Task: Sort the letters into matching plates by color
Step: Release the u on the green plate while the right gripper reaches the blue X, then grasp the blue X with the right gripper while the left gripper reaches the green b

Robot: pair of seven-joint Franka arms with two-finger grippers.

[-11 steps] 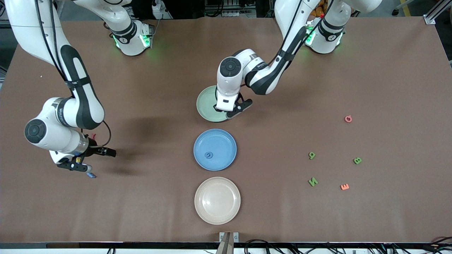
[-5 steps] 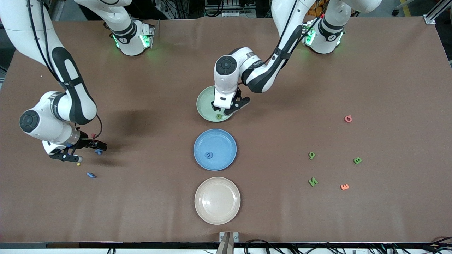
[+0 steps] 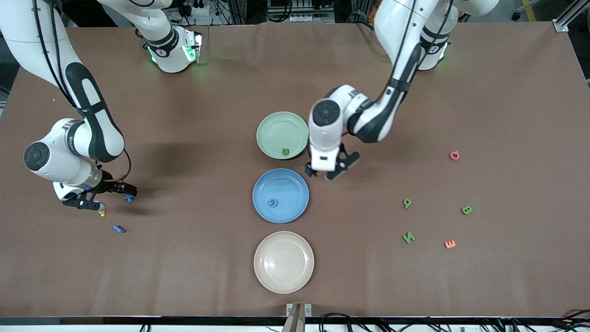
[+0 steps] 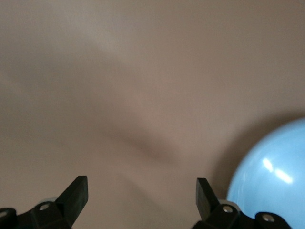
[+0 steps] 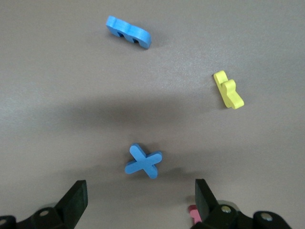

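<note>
Three plates lie in a row mid-table: the green plate (image 3: 276,127) holds a green letter (image 3: 286,151), the blue plate (image 3: 290,186) (image 4: 271,181) holds a blue letter (image 3: 272,203), and the beige plate (image 3: 283,262) is bare. My left gripper (image 3: 320,173) (image 4: 142,188) hangs open and empty over the table beside the green and blue plates. At the right arm's end my right gripper (image 3: 125,190) (image 5: 140,193) is open, low over a blue X (image 3: 129,198) (image 5: 143,162). Near it lie a yellow letter (image 3: 102,213) (image 5: 228,90), another blue letter (image 3: 119,228) (image 5: 128,31) and a pink letter (image 5: 193,213).
Loose letters lie toward the left arm's end: a pink one (image 3: 455,155), three green ones (image 3: 407,203) (image 3: 466,210) (image 3: 408,237) and an orange E (image 3: 450,244).
My left gripper opened, left the green letter in the green plate and moved off toward the blue plate's edge. The right gripper shifted over the blue X, then stayed almost still.
</note>
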